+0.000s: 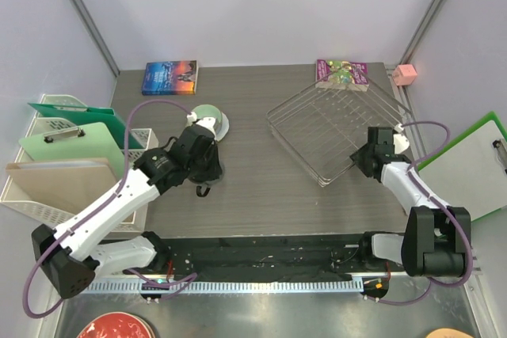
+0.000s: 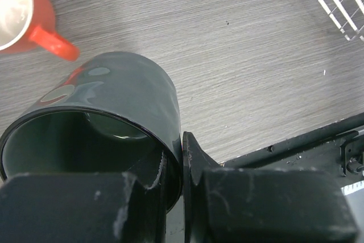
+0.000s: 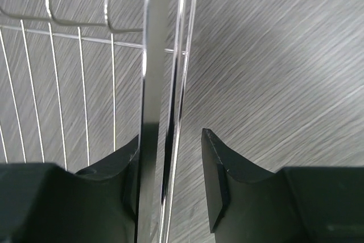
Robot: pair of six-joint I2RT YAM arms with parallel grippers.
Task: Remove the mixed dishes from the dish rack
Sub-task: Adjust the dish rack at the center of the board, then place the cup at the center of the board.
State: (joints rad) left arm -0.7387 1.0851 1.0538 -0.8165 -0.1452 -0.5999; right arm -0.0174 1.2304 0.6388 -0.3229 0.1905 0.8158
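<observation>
White arms (image 1: pixel 111 211), black pincers (image 2: pixel 176 157) (image 3: pixel 170 138), purple cables (image 1: pixel 162 102)

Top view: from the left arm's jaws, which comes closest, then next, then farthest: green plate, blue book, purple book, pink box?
1. Green plate, left of middle.
2. Blue book, back left.
3. Purple book, back right.
4. Pink box, far right corner.

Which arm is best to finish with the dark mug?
Left. The left gripper pinches the wall of the dark mug, beside the orange mug. The right gripper is away at the dish rack, jaws open astride its rim.
</observation>
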